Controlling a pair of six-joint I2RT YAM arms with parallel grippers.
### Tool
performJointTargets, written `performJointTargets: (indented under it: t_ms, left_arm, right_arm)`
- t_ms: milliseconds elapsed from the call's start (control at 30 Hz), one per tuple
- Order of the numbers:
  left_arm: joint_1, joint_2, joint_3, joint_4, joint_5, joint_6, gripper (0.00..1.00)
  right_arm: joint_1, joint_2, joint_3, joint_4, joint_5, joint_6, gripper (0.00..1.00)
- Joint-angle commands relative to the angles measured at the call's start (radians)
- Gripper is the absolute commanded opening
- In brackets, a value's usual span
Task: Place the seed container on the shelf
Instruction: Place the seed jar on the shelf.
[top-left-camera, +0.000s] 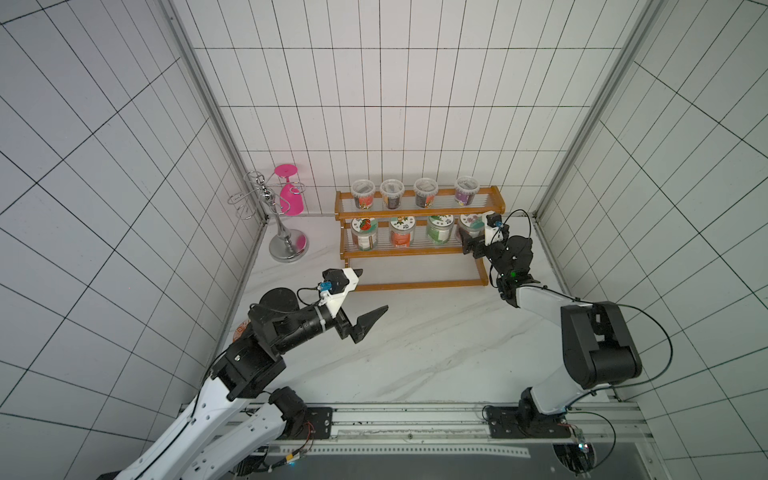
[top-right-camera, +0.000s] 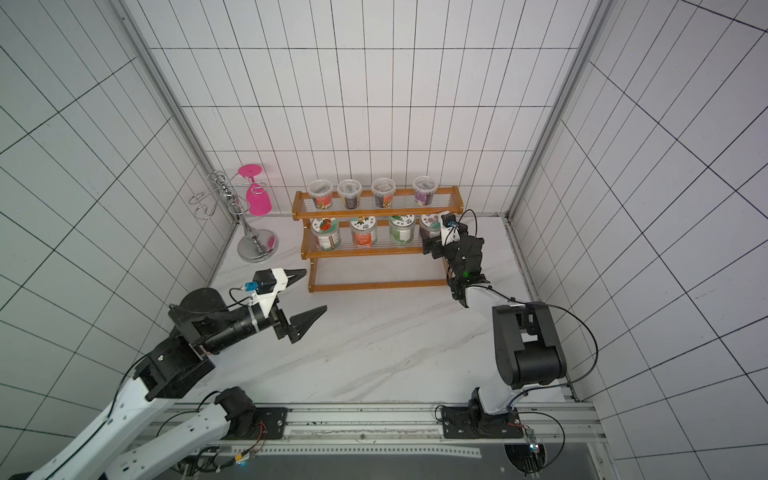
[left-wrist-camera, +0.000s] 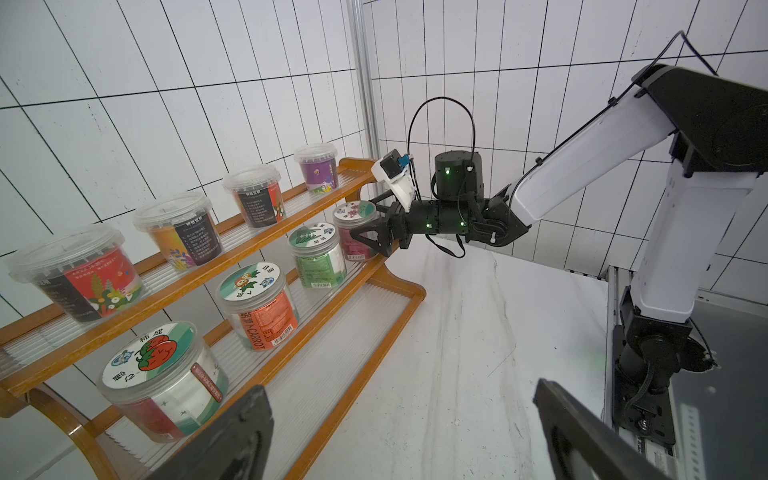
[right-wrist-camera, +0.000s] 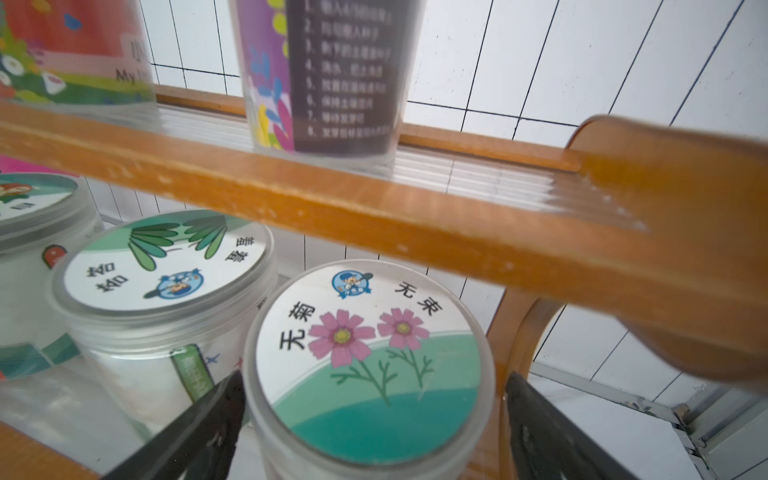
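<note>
The seed container, a clear jar with a pink-flower lid, stands upright at the right end of the middle tier of the shelf. It also shows in both top views and in the left wrist view. My right gripper is open, one finger on each side of the jar and a thin gap at one side. From outside, the right gripper reaches in level from the shelf's right end. My left gripper hangs open and holds nothing above the table in front of the shelf's left end.
Three more lidded jars fill the middle tier to the left of the seed container. Several clear tubs line the top tier. A silver wire stand with a pink glass is at the back left corner. Tiled walls close three sides.
</note>
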Motion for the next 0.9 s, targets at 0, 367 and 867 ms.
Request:
performJointTargets:
  t_ms: [0, 367, 867]
  left_arm:
    - [0.0, 0.001, -0.023, 0.031, -0.024, -0.009, 0.99]
    - [0.0, 0.038, -0.071, 0.145, -0.384, -0.105, 0.99]
    - [0.26, 0.126, -0.309, 0.371, -0.676, -0.276, 0.99]
  right_arm:
    - [-0.009, -0.08, -0.001, -0.037, 0.004, -0.003, 0.99]
    - [-0.008, -0.378, -0.045, -0.453, 0.067, -0.015, 0.99]
    - [-0.009, -0.694, -0.166, -0.81, 0.199, 0.086, 0.99]
